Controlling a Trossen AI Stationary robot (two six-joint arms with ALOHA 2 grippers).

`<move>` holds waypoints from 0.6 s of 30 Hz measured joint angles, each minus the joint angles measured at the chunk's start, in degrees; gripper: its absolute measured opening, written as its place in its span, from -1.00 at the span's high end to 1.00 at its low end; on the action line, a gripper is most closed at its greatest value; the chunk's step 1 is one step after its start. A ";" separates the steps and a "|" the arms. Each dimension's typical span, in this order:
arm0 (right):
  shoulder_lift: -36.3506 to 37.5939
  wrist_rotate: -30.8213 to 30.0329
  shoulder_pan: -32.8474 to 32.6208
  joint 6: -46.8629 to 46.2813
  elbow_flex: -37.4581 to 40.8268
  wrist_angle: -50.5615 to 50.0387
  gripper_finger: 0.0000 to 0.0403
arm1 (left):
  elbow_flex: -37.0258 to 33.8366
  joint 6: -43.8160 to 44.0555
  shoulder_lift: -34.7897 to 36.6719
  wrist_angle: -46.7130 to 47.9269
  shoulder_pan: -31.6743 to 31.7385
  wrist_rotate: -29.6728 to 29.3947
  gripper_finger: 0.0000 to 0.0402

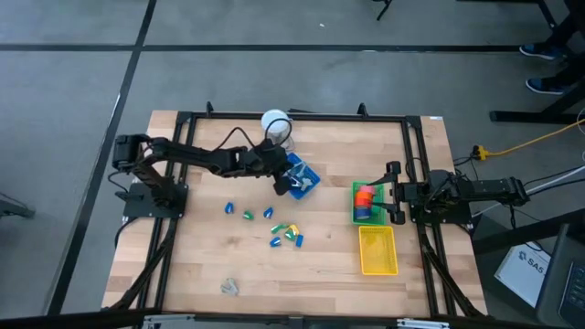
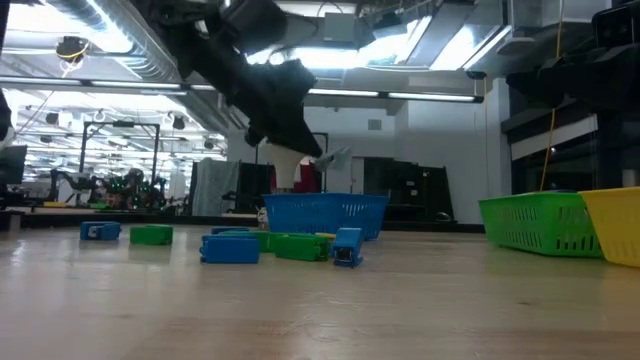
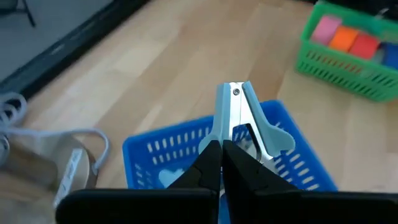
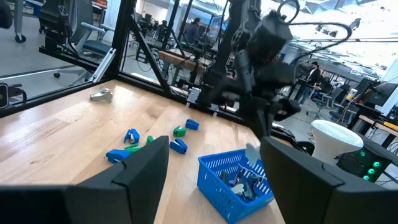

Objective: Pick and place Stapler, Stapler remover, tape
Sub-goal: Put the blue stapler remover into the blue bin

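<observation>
baskets: three, blue [image 1: 306, 175], green [image 1: 356, 203], yellow [image 1: 377, 250]. left gripper [image 3: 222, 144] clamped on stapler remover [image 3: 239, 115]; right gripper [image 1: 395, 192] apart.

Left claw [image 2: 318, 157] grips a stapler remover [image 2: 334, 157] — above the blue basket [image 2: 325, 214].

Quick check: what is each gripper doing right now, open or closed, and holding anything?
Left gripper: closed on a staple remover, above the blue basket.
Right gripper: open, holding nothing, by the green basket.
</observation>
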State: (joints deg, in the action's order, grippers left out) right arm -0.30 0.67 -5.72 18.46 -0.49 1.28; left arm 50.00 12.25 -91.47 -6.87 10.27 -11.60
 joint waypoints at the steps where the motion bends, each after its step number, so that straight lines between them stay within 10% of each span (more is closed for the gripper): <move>1: -0.01 0.00 -0.01 0.02 0.01 0.00 -0.29 | 0.00 0.45 -0.77 0.10 0.11 0.03 0.99; 18: 0.00 0.00 -0.02 0.02 0.02 0.00 -0.29 | -0.02 3.48 -3.18 -0.02 1.13 0.83 0.92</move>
State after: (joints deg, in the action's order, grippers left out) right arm -0.30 0.67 -5.74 18.48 -0.47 1.28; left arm 49.98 15.73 -94.65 -6.90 11.40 -10.76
